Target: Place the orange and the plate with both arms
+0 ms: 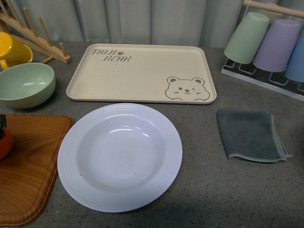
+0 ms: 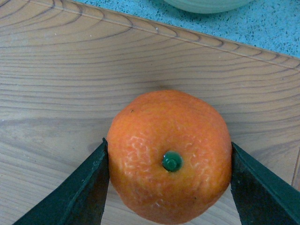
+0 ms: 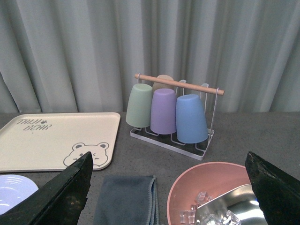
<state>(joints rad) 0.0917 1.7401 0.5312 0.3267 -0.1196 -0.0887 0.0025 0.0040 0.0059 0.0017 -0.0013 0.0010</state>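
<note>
The orange (image 2: 168, 157) with a green stem dot sits between my left gripper's (image 2: 168, 187) two dark fingers (image 2: 79, 192), which are closing on it just over the wooden board (image 2: 70, 84). In the front view only a sliver of the orange (image 1: 4, 142) shows at the left edge above the board (image 1: 28, 166). The white ridged plate (image 1: 71, 166) lies on the grey table in front of the bear tray (image 1: 142, 71); part of its rim also shows in the right wrist view (image 3: 14, 187). My right gripper (image 3: 168, 197) is open and empty, held above the table to the right.
A mint-green bowl (image 1: 23, 84), a yellow cup (image 1: 12, 50) and a wooden rack (image 1: 38, 38) stand back left. A grey cloth (image 1: 249, 135) lies right of the plate. A cup rack (image 3: 171, 110) stands back right. A pink bowl (image 3: 206, 187) holding a metal bowl with ice sits under the right gripper.
</note>
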